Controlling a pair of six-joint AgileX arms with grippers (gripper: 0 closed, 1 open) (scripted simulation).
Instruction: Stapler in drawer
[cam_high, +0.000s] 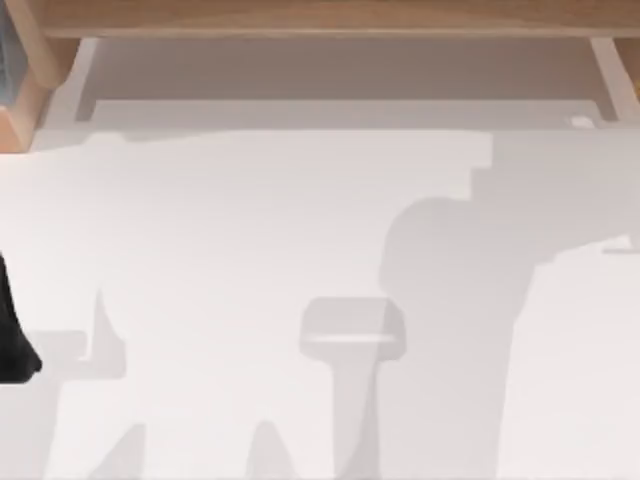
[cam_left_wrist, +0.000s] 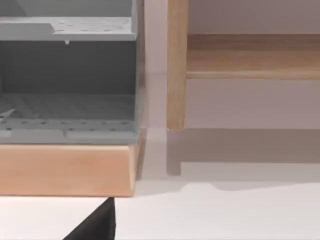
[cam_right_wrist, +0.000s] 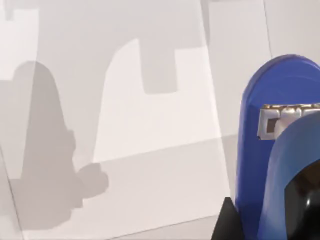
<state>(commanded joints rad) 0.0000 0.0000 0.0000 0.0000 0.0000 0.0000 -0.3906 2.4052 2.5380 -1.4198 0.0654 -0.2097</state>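
Note:
A blue stapler (cam_right_wrist: 260, 150) with a metal staple channel sits in the right wrist view, hanging over a white surface. My right gripper (cam_right_wrist: 267, 217) is shut on it, with a black finger (cam_right_wrist: 226, 222) on one side and another on the far side. The shadow of a wooden frame lies at the back of the table. My left arm (cam_high: 12, 335) is parked at the table's left edge.
A wooden frame (cam_high: 330, 15) runs over the tabletop at the back. A grey shelf unit (cam_left_wrist: 67, 75) on a wooden base (cam_left_wrist: 65, 167) stands at the back left, beside a wooden leg (cam_left_wrist: 176, 65). The white tabletop (cam_high: 250, 260) carries arm shadows.

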